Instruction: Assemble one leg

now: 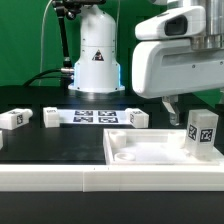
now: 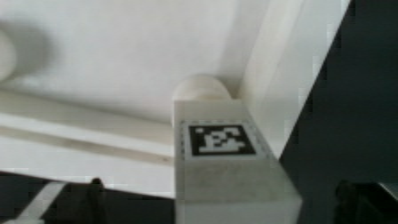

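Note:
The leg (image 1: 201, 134) is a small white post with square tag markers. It stands upright at the exterior view's right end of the white tray (image 1: 140, 152), close to its raised rim. My gripper (image 1: 190, 104) hangs just above it with the jaws spread wide. In the wrist view the leg (image 2: 226, 150) sits centred between the two dark fingertips (image 2: 89, 192), with a gap on each side. It rests against the tray's rim (image 2: 267, 70). My gripper (image 2: 228, 205) is open and holds nothing.
The marker board (image 1: 95, 117) lies behind the tray, in front of the arm's base. Three more small white tagged parts stand in a row: one (image 1: 14, 118) at the far left, one (image 1: 50, 117) and one (image 1: 135, 118) at the board's ends.

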`<state>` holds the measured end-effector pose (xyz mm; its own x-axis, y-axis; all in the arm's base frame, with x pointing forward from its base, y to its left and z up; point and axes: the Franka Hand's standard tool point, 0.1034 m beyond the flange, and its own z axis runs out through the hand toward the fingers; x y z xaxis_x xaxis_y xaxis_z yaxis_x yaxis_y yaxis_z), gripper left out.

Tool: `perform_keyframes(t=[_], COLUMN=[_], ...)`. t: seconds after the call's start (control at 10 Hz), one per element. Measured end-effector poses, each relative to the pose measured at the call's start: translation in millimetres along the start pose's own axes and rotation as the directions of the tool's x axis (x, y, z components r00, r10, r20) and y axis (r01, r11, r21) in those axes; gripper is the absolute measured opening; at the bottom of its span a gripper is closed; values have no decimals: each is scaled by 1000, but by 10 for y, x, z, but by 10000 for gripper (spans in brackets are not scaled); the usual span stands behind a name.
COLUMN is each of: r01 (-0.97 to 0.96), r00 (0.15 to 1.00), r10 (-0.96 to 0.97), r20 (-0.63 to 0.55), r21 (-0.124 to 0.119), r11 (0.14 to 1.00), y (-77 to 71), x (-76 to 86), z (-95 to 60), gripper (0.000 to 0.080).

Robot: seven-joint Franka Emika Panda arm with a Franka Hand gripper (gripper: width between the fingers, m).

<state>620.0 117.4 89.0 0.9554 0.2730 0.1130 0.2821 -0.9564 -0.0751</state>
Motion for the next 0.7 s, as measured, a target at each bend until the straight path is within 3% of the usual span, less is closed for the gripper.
perform_keyframes(t=[0.1, 0.2, 0.3, 0.4, 0.7], r01=[0, 0, 0, 0, -106], r00=[1000, 1000, 1000, 1000, 994], r10=[0, 0, 0, 0, 106], r20=[4, 4, 4, 4, -17], r21=[1, 1, 1, 1, -5], r11=[1000, 1000, 1000, 1000, 994], y=[-6, -6, -5, -1, -10], x=[-15, -16, -15, -15, -24], z=[15, 15, 15, 15, 15], gripper=[555, 372, 372, 291, 291])
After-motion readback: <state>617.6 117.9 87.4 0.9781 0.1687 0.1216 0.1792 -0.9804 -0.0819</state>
